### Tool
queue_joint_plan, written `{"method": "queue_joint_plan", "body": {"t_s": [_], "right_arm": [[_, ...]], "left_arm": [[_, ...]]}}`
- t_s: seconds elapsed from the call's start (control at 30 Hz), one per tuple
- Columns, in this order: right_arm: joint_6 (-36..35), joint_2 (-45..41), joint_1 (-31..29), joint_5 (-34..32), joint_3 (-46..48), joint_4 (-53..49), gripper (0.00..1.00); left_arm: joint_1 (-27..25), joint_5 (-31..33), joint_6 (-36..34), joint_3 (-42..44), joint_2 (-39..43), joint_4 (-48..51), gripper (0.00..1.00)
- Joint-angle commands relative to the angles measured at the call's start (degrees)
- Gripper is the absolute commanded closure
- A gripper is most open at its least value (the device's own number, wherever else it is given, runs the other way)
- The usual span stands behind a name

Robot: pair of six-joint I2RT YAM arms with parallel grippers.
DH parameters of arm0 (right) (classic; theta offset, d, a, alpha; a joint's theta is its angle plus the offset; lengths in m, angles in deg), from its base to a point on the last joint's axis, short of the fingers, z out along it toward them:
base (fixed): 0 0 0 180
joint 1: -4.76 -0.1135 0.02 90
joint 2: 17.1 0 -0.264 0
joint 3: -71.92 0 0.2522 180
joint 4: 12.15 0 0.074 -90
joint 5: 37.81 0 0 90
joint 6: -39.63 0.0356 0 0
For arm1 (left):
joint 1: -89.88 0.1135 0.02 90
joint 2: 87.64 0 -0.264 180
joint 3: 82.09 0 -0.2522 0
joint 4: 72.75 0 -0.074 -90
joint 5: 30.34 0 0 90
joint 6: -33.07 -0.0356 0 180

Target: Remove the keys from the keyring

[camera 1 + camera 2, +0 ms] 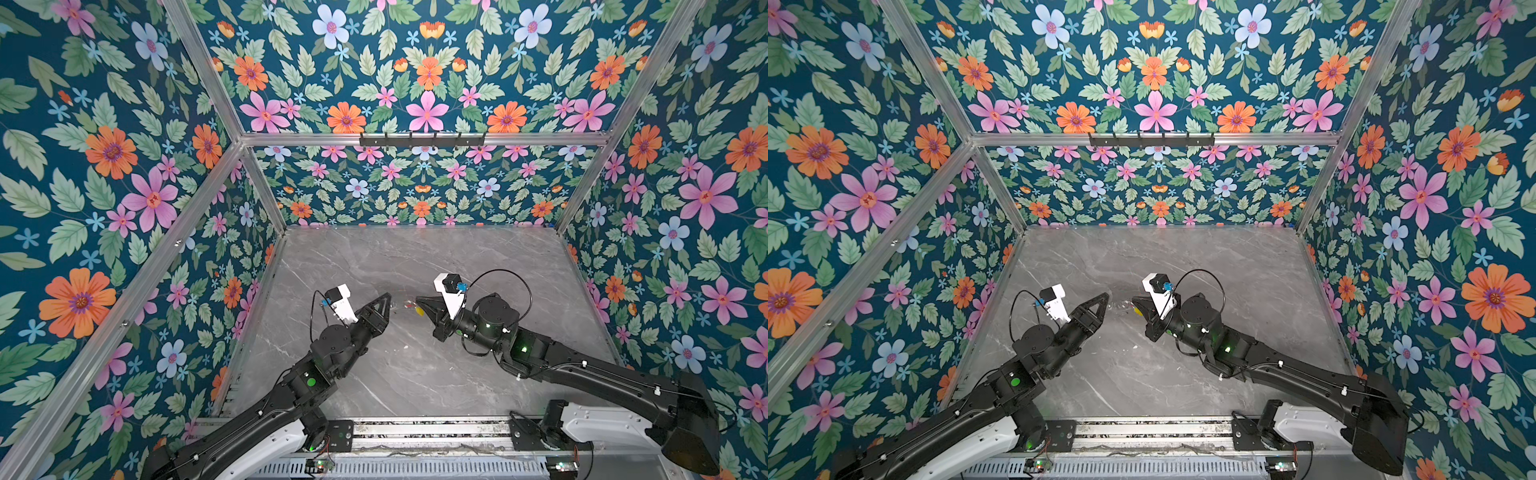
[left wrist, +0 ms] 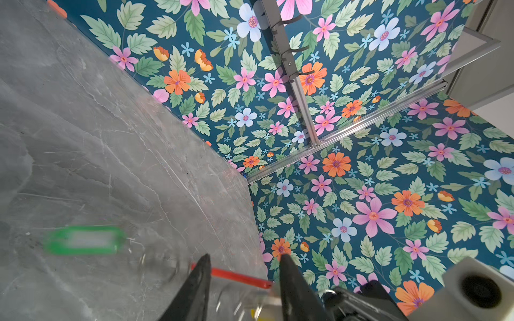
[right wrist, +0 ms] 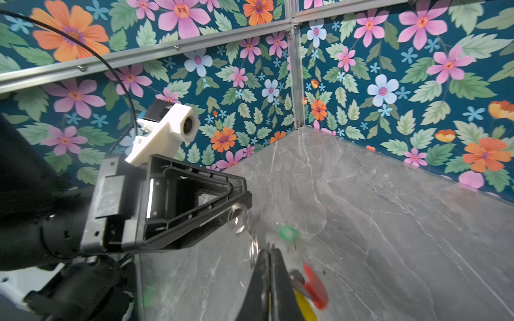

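My right gripper [image 3: 268, 248] is shut on the grey keyring [image 3: 253, 248], held above the table between the two arms. A red tag [image 3: 314, 289] and a yellow tag [image 3: 304, 305] hang beside its fingers. My left gripper [image 2: 246, 257] is open, jaws well apart, and the red tag [image 2: 239, 276] crosses the gap between them. A green tag [image 2: 83, 240] shows blurred over the table just past the left fingers; its key is too smeared to make out. In both top views the two grippers [image 1: 388, 297] [image 1: 417, 300] point tip to tip, with the yellow tag [image 1: 420, 311] under the right one.
The grey marble table [image 1: 415, 374] is walled by floral panels on three sides, framed by aluminium posts. A black hook rail [image 1: 422, 139] is fixed high on the back wall. Both arm bases sit on the rail at the table's near edge [image 1: 428, 432].
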Motion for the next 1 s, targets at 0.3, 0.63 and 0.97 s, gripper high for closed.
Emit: {"method": "queue_joint_plan", "body": {"t_s": [0.3,0.63,0.97], "right_arm": [[9.21,-2.33,13.32,31.39,-1.88,-4.47,1.00],[8.96,-3.34,14.86,42.81,-4.23,-10.41,1.00],[11.31,-4.53,14.86,46.85,-3.76,-8.51,1.00]], "left_arm": [[0.10,-16.89,-19.87,-0.14,5.97,-1.43,0.48],[0.18,-38.24,-27.16,-0.49,1.12,-14.53,0.52],[0.29,-42.73,-26.78,-0.26,-1.77,-19.02,0.70]]}}
